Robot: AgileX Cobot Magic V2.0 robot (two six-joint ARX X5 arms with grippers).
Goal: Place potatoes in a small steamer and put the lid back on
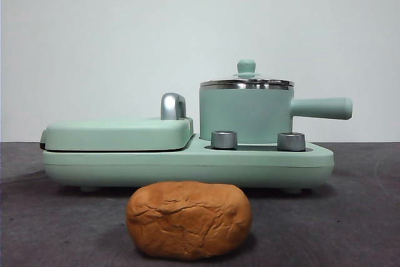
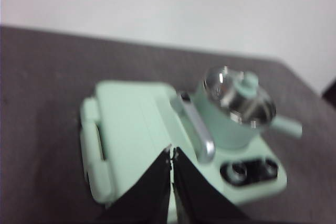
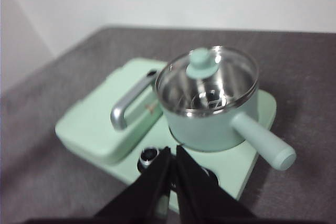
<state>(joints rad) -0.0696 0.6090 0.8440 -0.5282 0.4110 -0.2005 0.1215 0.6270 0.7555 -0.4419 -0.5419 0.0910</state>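
Potato lying alone on the dark grey counter (image 1: 362, 217), nearest the front camera, just ahead of the mint green cooker base (image 1: 187, 166) and apart from it; cracked orange-brown skin, unheld. Small steamer (image 1: 245, 114) standing upright on the right half of the base, straight side handle (image 1: 321, 108) pointing right, two steel knobs (image 1: 224, 139) set in the base just in front of it. Lid (image 1: 246, 81) seated flat on the steamer's steel rim, green knob on top; through the glass in the right wrist view, only bare steel inside. Flat green griddle cover (image 1: 119, 133) closed on the left half of the base, curved steel handle (image 1: 173, 105) rising beside the steamer. Left gripper (image 2: 172, 153) raised above the griddle side, jaws pressed together, nothing between them. Right gripper (image 3: 172, 153) raised over the front edge of the base near the knobs, jaws likewise closed on nothing. Neither gripper visible in the front view.
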